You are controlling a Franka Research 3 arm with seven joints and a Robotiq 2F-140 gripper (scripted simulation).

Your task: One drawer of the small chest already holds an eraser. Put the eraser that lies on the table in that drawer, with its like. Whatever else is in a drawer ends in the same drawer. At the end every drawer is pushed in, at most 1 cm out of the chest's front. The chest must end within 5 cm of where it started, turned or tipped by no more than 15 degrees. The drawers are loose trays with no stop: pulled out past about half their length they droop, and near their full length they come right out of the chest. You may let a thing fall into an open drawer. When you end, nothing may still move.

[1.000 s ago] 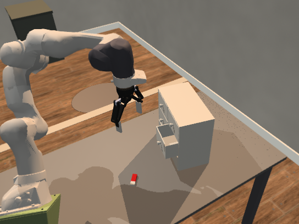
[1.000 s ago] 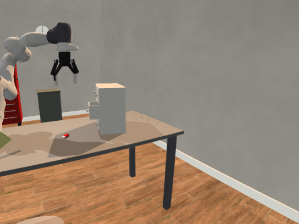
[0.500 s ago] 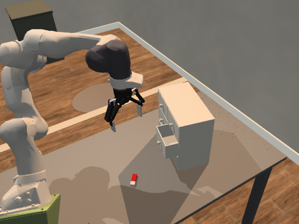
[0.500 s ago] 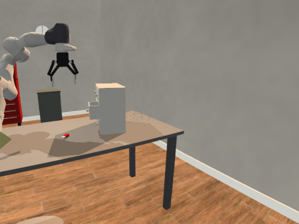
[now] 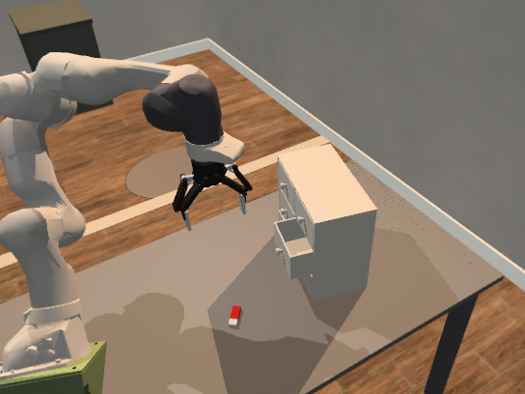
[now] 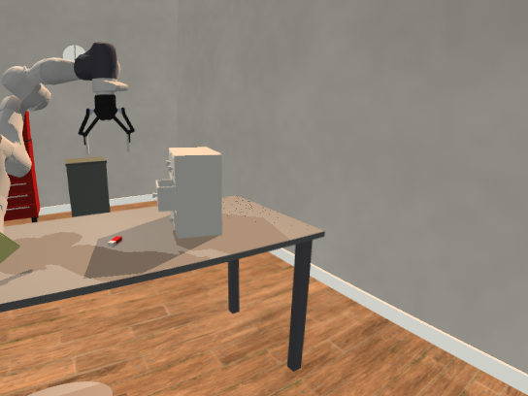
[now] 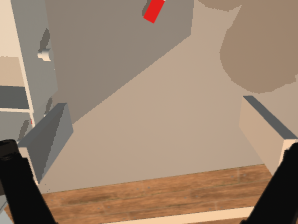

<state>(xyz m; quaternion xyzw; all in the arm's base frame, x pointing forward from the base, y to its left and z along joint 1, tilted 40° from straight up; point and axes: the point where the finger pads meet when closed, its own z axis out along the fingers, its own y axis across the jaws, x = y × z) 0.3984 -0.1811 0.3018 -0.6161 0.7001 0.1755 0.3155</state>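
Observation:
A small cream chest (image 5: pixel 328 217) stands on the table near its right edge. A drawer (image 5: pixel 293 248) at mid-height is pulled partly out; the other drawers are pushed in. What the open drawer holds is not visible. A red and white eraser (image 5: pixel 234 316) lies on the table in front of the chest, also in the exterior view (image 6: pixel 115 240) and at the top of the wrist view (image 7: pixel 154 10). My gripper (image 5: pixel 214 212) is open and empty, high above the table, left of the chest and well apart from both. It also shows in the exterior view (image 6: pixel 107 143).
The robot base (image 5: pixel 53 372) sits at the table's near left corner. A dark cabinet (image 6: pixel 87 186) and a red shelf unit (image 6: pixel 21 189) stand on the floor beyond the table. The table's right edge runs close behind the chest.

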